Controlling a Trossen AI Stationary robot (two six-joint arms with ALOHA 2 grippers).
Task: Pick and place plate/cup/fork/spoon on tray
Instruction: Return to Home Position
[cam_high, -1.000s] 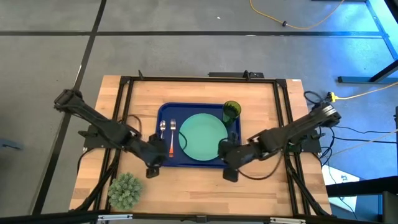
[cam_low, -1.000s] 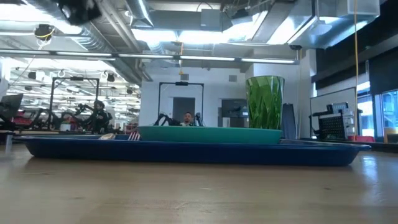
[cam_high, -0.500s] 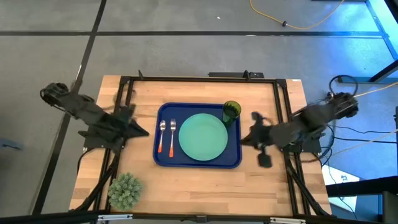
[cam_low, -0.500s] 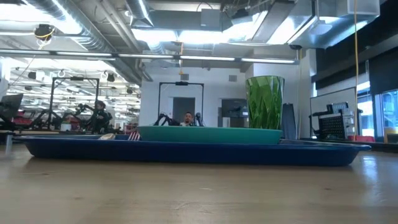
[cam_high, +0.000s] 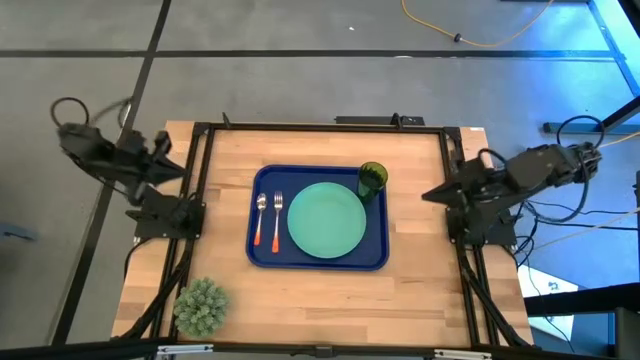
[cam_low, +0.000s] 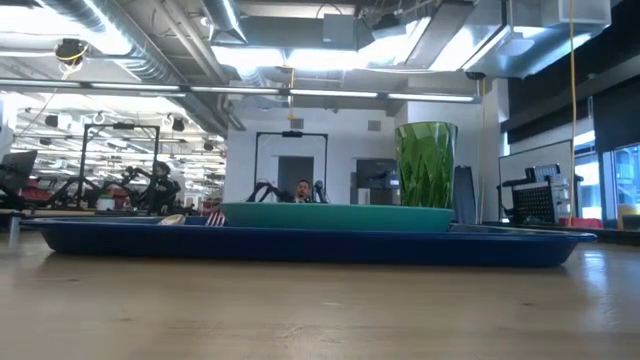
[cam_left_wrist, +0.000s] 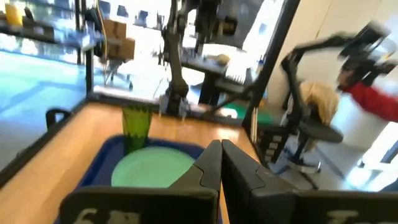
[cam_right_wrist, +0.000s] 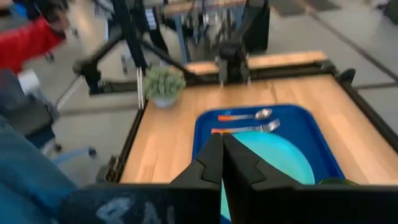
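The dark blue tray (cam_high: 318, 262) lies in the middle of the table. On it are the mint-green plate (cam_high: 326, 221), the olive-green cup (cam_high: 372, 178) standing upright at the far right corner, and the fork (cam_high: 277, 218) and the spoon (cam_high: 260, 215) side by side left of the plate. In the low view the tray (cam_low: 300, 243), plate (cam_low: 335, 215) and cup (cam_low: 427, 165) show edge-on. My left gripper (cam_high: 168, 152) is shut and empty at the table's left edge; its closed fingers show in the left wrist view (cam_left_wrist: 221, 158). My right gripper (cam_high: 430, 193) is shut and empty at the right edge, as the right wrist view shows (cam_right_wrist: 222, 149).
A spiky grey-green plant (cam_high: 200, 305) stands at the table's near left corner. A black frame (cam_high: 320, 125) runs around the tabletop. A person's red sleeve (cam_left_wrist: 373, 93) shows beyond the table in the left wrist view.
Both arms have drawn back from the tray's near edge. My left gripper has gone up and toward the table's left edge, my right gripper up and toward the right edge. The tray and the things on it have stayed where they were.
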